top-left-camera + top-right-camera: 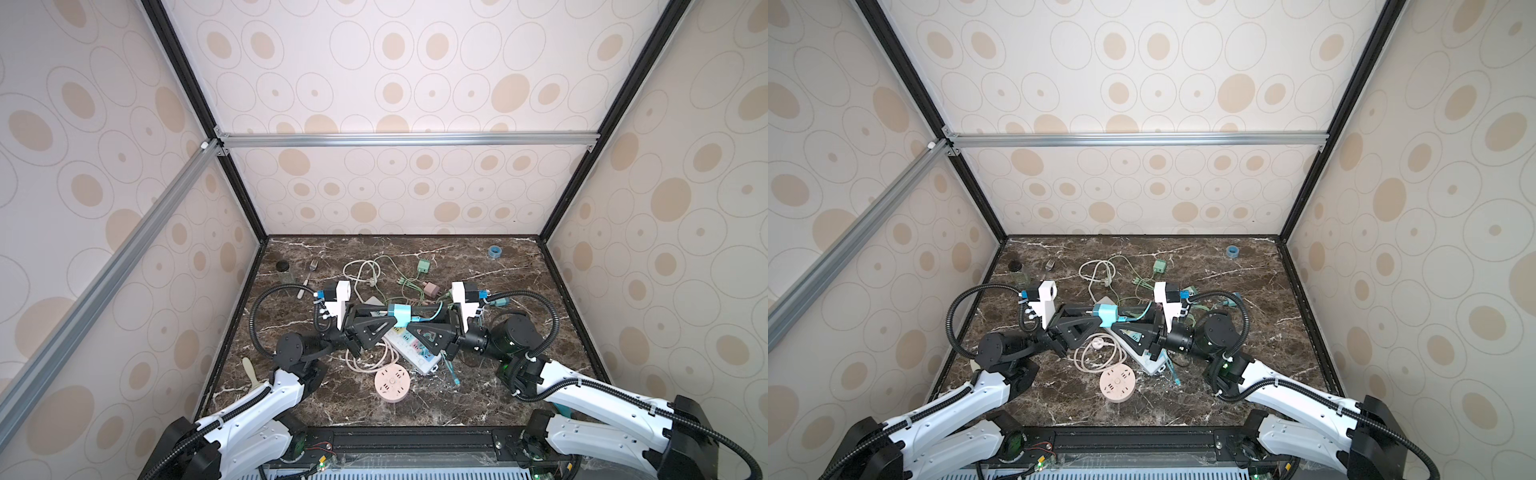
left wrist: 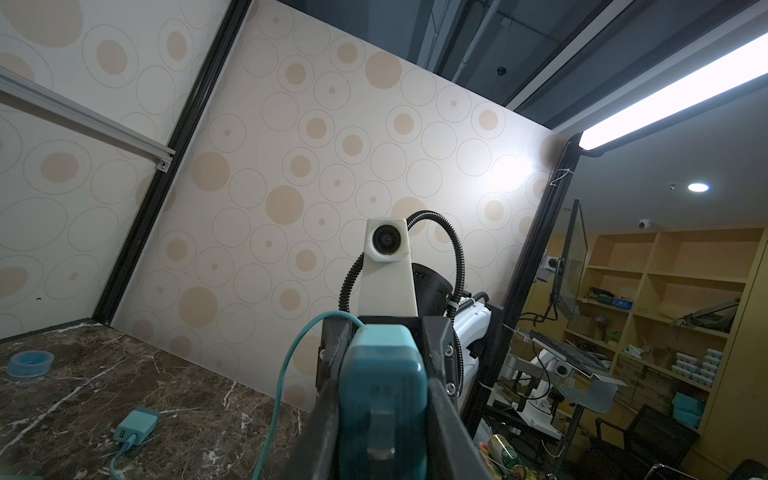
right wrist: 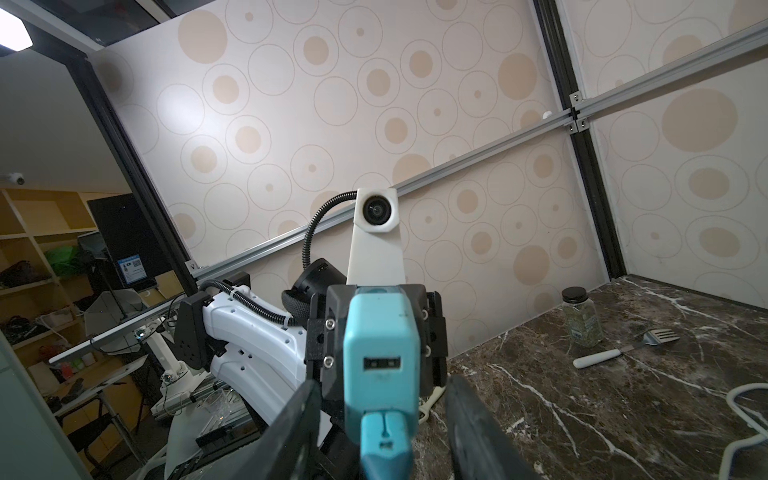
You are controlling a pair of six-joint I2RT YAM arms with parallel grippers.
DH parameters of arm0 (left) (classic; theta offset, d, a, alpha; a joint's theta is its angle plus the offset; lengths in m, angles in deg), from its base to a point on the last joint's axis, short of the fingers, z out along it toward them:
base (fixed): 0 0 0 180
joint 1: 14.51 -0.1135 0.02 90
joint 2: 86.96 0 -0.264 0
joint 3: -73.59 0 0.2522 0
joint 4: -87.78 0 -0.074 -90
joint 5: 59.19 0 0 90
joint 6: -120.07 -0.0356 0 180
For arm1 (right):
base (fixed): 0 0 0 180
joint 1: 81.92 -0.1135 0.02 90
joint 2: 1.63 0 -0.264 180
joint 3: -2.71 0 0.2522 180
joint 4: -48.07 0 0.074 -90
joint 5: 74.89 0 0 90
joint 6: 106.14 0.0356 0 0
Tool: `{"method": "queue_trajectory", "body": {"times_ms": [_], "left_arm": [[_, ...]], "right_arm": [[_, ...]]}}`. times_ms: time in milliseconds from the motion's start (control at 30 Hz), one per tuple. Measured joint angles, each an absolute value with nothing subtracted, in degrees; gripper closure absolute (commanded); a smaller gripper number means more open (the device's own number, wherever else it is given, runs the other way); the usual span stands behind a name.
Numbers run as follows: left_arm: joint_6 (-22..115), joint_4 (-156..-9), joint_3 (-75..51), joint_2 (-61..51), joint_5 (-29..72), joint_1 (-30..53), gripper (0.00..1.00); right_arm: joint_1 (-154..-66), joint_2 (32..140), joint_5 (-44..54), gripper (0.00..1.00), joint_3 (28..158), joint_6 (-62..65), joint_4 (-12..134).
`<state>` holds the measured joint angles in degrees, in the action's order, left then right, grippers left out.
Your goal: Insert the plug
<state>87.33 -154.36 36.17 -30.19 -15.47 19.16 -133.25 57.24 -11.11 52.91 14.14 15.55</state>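
Note:
A light-blue charger block hangs above the table's middle, with my left gripper shut on its sides. In the right wrist view the block faces me with two USB ports. A teal USB plug sits in the lower port; the upper port is bare. My right gripper stands open astride the plug, with a gap between the plug and each of its fingers. The teal cable trails back toward the right arm.
Under the grippers lie a white power strip, a round pink socket and tangled cords. Further off are a green plug, a second teal charger, a fork, a jar and a blue tape roll.

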Motion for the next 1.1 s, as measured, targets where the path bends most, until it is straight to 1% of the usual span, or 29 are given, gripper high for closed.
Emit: {"method": "queue_trajectory", "body": {"times_ms": [233,533,867,1100], "left_arm": [[87.8,-156.7,37.6,-29.9,-14.9,19.3,1.00],[87.9,-157.8,37.9,-29.8,-13.9,19.4,1.00],[87.9,-158.8,38.4,-29.8,-13.6,19.4,1.00],[88.0,-158.8,38.7,-29.7,-13.2,19.4,1.00]], "right_arm": [[-133.3,61.1,-12.0,0.55,54.2,15.2,12.6],[-133.3,62.7,-12.5,0.59,55.7,16.0,11.2],[-133.3,63.9,-13.3,0.60,56.9,16.1,10.8],[-133.3,63.9,-13.8,0.67,56.9,16.1,10.6]]}}
